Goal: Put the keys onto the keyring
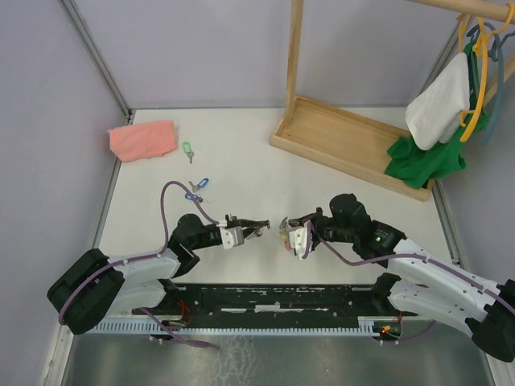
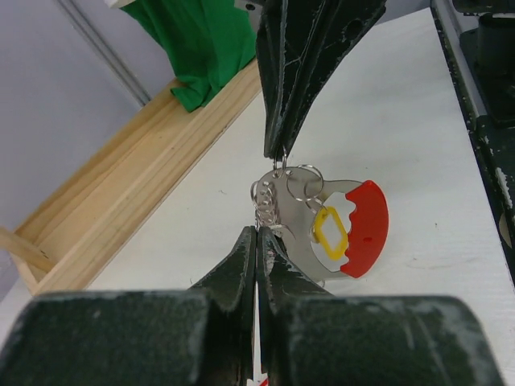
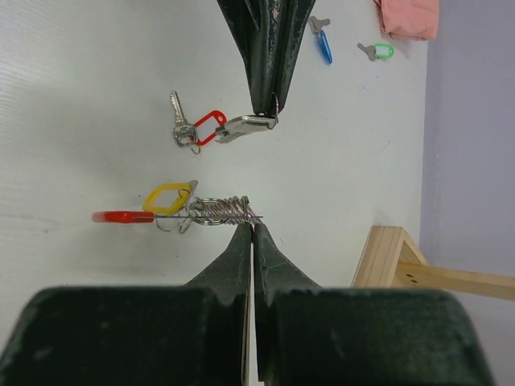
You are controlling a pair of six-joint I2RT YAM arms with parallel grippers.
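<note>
My right gripper (image 3: 252, 223) is shut on the silver coiled loop (image 3: 219, 211) of the keyring and holds it above the table. Its red crescent (image 2: 367, 228) faces the left wrist view, and a yellow-tagged key (image 2: 328, 234) hangs on the loop. My left gripper (image 1: 264, 227) is shut on the silver end (image 3: 246, 127) of a red-tagged key (image 3: 207, 127). Its tips (image 2: 257, 233) sit just short of the coil (image 2: 265, 203), nose to nose with the right gripper (image 1: 283, 227). A blue-tagged key (image 1: 199, 186) and a green-tagged key (image 1: 187, 149) lie on the table at the far left.
A folded pink cloth (image 1: 143, 139) lies in the far left corner. A wooden rack base (image 1: 354, 143) runs across the far right, with a green cloth (image 1: 426, 157) draped on it and a white cloth (image 1: 438, 100) on a hanger above.
</note>
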